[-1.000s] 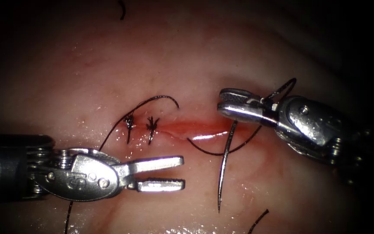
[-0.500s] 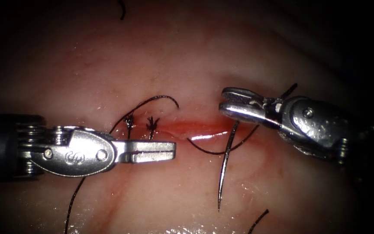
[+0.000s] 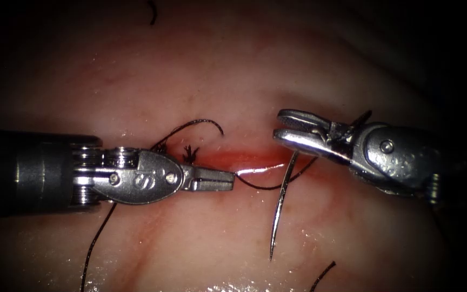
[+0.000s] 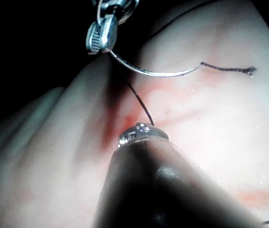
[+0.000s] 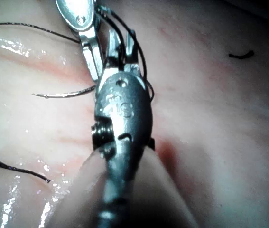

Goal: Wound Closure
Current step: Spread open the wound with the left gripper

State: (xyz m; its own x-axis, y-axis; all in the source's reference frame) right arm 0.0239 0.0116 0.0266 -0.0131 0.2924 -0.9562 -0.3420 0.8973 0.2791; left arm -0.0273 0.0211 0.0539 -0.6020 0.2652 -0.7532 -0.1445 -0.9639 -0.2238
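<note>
In the endoscope view, the right tool (image 3: 278,127) grips the needle (image 3: 280,204) near its blunt end, the curve hanging free over the tissue (image 3: 233,81) below the cut (image 3: 244,160). The left tool (image 3: 228,179), jaws closed, is empty beside the thread (image 3: 268,187). The left wrist view shows needle (image 4: 158,72) and thread (image 4: 141,102). The right wrist view shows the clamped needle (image 5: 65,94).
</note>
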